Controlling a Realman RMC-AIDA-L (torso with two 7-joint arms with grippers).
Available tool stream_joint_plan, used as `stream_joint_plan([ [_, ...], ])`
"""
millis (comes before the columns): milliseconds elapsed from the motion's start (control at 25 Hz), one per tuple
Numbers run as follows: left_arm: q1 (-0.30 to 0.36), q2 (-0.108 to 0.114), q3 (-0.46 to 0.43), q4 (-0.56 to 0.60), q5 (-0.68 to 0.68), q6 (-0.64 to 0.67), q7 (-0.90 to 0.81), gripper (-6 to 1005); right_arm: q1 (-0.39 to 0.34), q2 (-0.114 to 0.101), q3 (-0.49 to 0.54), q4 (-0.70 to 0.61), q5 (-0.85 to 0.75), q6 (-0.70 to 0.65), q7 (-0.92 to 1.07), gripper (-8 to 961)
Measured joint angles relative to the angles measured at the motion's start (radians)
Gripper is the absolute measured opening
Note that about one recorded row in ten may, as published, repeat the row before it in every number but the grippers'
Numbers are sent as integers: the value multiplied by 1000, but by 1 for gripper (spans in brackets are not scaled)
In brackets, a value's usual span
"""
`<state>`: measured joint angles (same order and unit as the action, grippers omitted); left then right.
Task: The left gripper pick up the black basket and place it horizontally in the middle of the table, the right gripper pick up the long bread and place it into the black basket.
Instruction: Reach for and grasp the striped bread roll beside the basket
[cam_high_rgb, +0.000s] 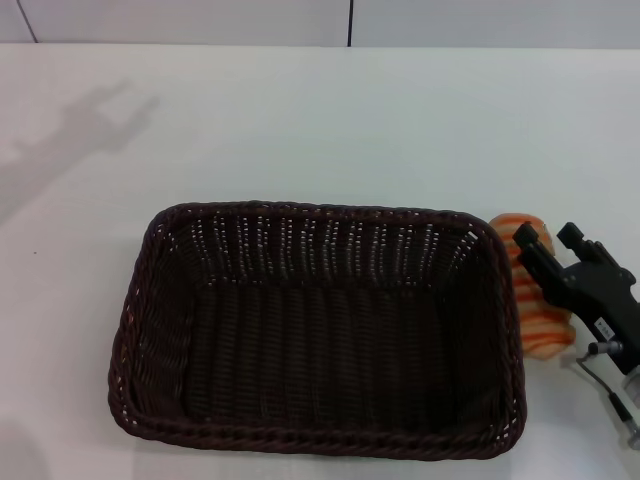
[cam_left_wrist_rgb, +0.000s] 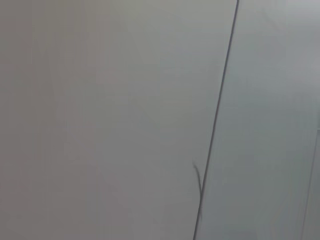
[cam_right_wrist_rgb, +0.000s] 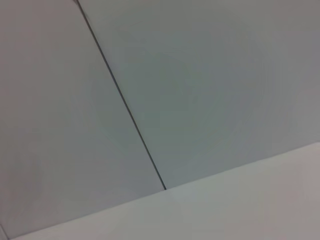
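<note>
The black basket (cam_high_rgb: 318, 330) lies lengthwise across the middle of the white table (cam_high_rgb: 320, 120), empty. The long bread (cam_high_rgb: 530, 300), tan with orange stripes, lies on the table just outside the basket's right rim. My right gripper (cam_high_rgb: 548, 238) comes in from the lower right and hangs over the far end of the bread. Its two black fingers stand apart, one over the loaf and one at its right edge. The left gripper is out of view. Both wrist views show only wall panels, and the right one also shows a strip of table (cam_right_wrist_rgb: 250, 205).
A faint arm shadow (cam_high_rgb: 90, 125) falls on the table at the far left. The table's far edge meets a panelled wall (cam_high_rgb: 350, 20). Bare tabletop lies behind and to the left of the basket.
</note>
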<state>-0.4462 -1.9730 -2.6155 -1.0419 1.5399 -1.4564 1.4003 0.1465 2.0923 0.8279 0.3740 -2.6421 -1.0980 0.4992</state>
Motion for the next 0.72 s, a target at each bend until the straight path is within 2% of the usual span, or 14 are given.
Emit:
stream_joint_plan([
  [720,26,5,0,-33,-56,-19,-4,560,18,-2,-21,38,39,114,2,654],
])
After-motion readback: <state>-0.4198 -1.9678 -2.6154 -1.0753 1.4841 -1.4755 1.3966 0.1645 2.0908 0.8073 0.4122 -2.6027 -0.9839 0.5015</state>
